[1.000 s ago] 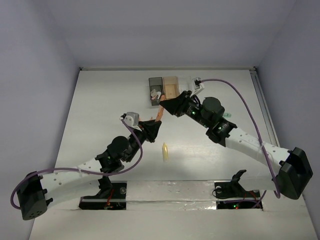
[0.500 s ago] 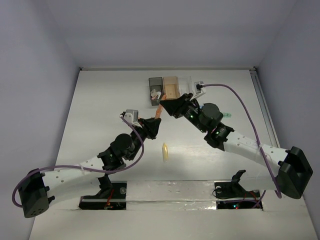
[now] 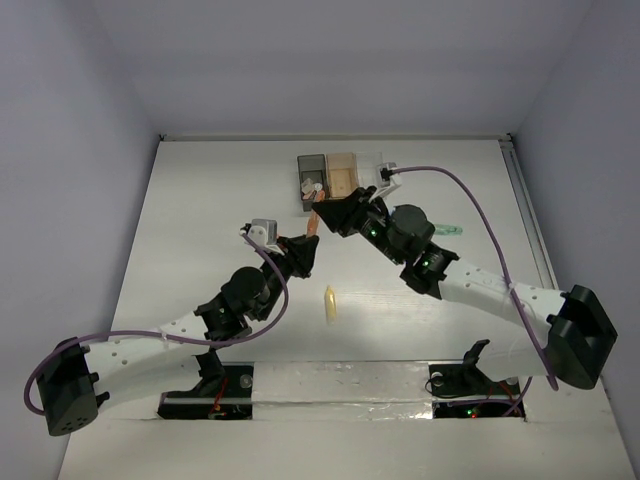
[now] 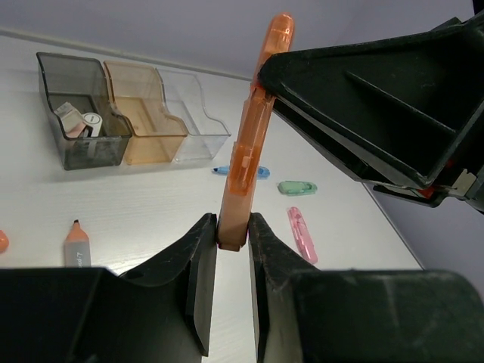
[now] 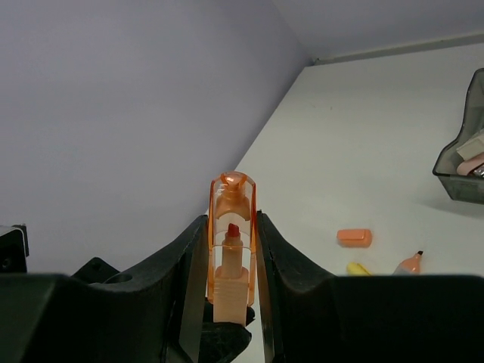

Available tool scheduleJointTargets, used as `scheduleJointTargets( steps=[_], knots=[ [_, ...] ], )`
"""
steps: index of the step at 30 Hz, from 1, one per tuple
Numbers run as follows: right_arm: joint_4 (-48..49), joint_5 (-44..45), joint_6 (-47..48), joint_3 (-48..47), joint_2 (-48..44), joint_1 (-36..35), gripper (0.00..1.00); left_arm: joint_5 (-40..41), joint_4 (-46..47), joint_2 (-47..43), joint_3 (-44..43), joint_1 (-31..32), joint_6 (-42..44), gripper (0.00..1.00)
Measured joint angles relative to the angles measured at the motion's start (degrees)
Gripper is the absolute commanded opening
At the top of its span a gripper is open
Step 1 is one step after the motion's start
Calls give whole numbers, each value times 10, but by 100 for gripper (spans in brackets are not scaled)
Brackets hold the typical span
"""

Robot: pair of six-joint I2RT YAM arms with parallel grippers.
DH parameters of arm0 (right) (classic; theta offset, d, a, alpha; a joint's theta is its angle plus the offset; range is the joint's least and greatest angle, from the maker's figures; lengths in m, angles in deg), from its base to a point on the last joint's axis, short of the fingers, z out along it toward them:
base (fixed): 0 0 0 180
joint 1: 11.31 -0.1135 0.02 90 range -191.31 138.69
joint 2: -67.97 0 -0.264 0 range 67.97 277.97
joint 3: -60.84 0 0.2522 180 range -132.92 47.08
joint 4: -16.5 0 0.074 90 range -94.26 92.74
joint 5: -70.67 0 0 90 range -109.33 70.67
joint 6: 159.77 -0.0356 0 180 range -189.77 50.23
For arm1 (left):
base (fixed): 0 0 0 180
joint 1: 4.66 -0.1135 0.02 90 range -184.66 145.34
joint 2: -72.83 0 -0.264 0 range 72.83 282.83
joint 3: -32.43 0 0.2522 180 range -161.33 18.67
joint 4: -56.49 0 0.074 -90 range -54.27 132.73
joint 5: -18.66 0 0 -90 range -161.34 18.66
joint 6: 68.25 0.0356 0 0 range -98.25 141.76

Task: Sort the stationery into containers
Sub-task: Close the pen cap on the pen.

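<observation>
The left end effector (image 4: 232,227) stayed clamped on the base of the orange marker (image 4: 248,155), the right end effector (image 5: 232,231) on its cap, both drifting slightly left, aloft near the grey bin (image 4: 87,153); sorting hadn't advanced.

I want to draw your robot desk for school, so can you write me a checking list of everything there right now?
Surface: white table, no spills seen.
Job's things: orange marker held in the air between both grippers; grey bin holds small items; orange bin and clear bin look empty; yellow marker, blue marker, mint marker, pink marker and orange eraser lie loose on the table.
Clutter: nothing seen.
Grippers: left gripper shut on the marker's bottom end; right gripper shut on its cap.
Cables: purple cables loop along both arms.
Surroundings: plain grey walls.
</observation>
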Motion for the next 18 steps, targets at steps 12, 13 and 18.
scheduleJointTargets(
  steps=[12, 13, 18],
  knots=[
    [-91, 1, 43, -48, 2, -13, 10, 1, 0, -7, 0, 0, 7, 0],
    [-107, -1, 49, -54, 2, -16, 9, 1, 1, -9, 0, 0, 7, 0],
    [-167, -5, 71, -87, 2, -20, 9, -4, 6, -12, 0, 0, 7, 0]
  ],
)
